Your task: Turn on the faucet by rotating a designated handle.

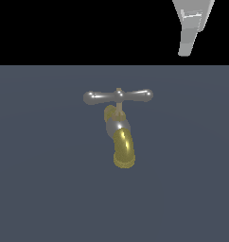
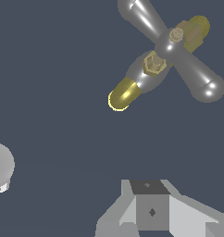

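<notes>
Jaws: cannot tell whether the grey gripper (image 1: 185, 47) is parted or closed; nothing held.
Handle: shiny silver crossbar handle (image 1: 118, 96) level, atop the faucet, well apart from the gripper.
Faucet: brass-spouted grey faucet (image 1: 120, 137) on the dark blue-grey floor (image 1: 40, 189).

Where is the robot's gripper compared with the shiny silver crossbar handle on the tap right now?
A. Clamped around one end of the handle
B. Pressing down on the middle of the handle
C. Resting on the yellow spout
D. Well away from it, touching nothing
D: in the exterior view the gripper hangs far off toward the upper right, with open space between it and the handle of the faucet.
</notes>
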